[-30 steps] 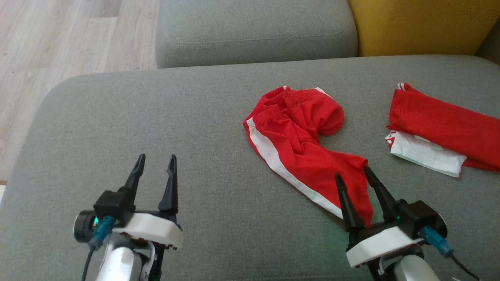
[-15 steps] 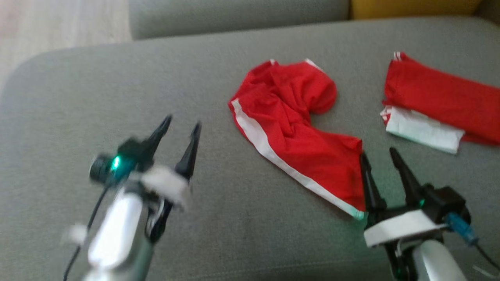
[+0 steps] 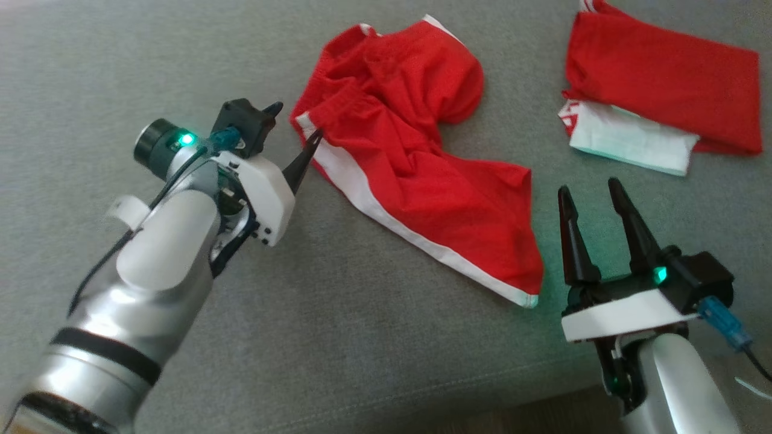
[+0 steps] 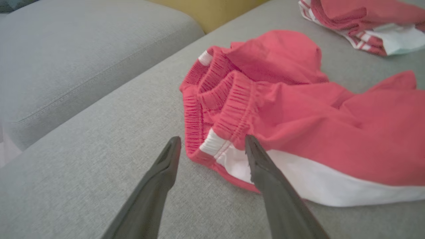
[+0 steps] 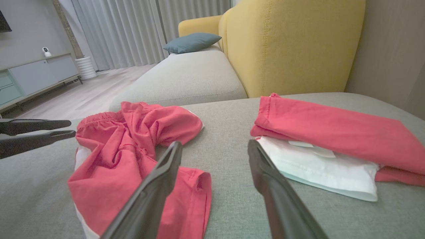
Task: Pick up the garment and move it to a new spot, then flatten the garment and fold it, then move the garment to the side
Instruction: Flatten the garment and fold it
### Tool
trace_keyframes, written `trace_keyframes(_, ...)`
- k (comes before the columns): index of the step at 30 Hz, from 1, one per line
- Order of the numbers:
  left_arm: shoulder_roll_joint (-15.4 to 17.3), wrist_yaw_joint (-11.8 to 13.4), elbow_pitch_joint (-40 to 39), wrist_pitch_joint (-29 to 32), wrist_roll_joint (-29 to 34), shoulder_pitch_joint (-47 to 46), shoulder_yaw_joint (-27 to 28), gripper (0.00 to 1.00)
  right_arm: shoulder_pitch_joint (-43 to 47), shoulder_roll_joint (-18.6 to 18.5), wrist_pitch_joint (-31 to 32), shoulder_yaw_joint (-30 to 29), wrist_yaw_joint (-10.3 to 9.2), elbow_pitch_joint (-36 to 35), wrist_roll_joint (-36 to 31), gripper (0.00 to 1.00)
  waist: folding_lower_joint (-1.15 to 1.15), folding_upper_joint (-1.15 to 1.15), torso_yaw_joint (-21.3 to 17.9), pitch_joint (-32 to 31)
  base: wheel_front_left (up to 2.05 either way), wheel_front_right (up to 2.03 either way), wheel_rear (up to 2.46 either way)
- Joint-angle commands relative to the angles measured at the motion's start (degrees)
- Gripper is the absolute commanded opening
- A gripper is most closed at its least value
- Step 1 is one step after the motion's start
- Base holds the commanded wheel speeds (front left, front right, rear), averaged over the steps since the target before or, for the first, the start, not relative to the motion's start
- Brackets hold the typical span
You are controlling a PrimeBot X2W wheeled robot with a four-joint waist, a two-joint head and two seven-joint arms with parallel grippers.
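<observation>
The garment [image 3: 416, 169], red shorts with a white side stripe, lies crumpled on the grey sofa seat [image 3: 338, 325]. My left gripper [image 3: 297, 122] is open at the shorts' elastic waistband corner. In the left wrist view its fingers [image 4: 212, 139] straddle the white stripe end of the garment [image 4: 298, 126], with the right finger over the cloth. My right gripper [image 3: 589, 188] is open, just right of the leg hem and not touching it. In the right wrist view its fingers [image 5: 215, 144] point between the garment [image 5: 132, 139] and a folded pile.
A folded pile of red and white clothes [image 3: 651, 102] lies at the right on the same seat. Beyond it stand a yellow backrest [image 5: 292, 43] and another grey cushion [image 5: 189, 76]. The seat's front edge [image 3: 482, 386] runs below my right gripper.
The head camera has tipped down and closer. My left arm has reached forward and right, from bare seat to the garment's waistband. My right gripper now stands right of the leg hem.
</observation>
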Motion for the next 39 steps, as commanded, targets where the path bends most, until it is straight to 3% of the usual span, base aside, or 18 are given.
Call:
trace_keyframes(1,2.99,0.09,-0.48,-0.29,-0.86,-3.63,-0.91,1.0,-2.08,-0.13,-0.71,1.2,0.36,-2.04,0.47,1.0,-0.01,0.0,-1.28,1.33,0.0,0.0,0.0)
trace_keyframes(10,7.01,0.08,2.88,-2.29,-8.53,-9.82,-12.39,1.0,-2.52,-0.13,-1.23,1.03,0.36,-1.94,0.41,1.0,-0.01,0.0,-2.02,2.99,0.0,0.0,0.0)
trace_keyframes(27,8.93,0.08,5.41,-4.75,-20.06,-16.25,-26.1,1.0,-3.68,-0.13,-1.76,1.73,0.36,0.1,1.12,1.0,-0.01,0.0,-3.51,3.89,0.0,0.0,0.0)
trace_keyframes(28,8.98,0.08,5.44,-4.78,-20.73,-16.47,-26.6,0.58,-3.72,-0.13,-1.79,1.76,0.36,0.19,1.14,1.0,-0.01,0.0,-3.59,3.91,0.0,0.0,0.0)
trace_keyframes(29,9.01,0.08,5.42,-4.72,-21.65,-16.62,-27.01,0.0,-3.77,-0.13,-1.82,1.78,0.36,0.29,1.15,1.0,-0.01,0.0,-3.65,3.93,0.0,0.0,0.0)
trace_keyframes(39,10.87,0.08,3.82,-3.71,-27.77,-18.86,-29.96,0.0,-3.95,-0.13,-1.97,3.95,0.36,1.12,-2.32,1.0,-0.01,0.0,-3.92,2.87,0.0,0.0,0.0)
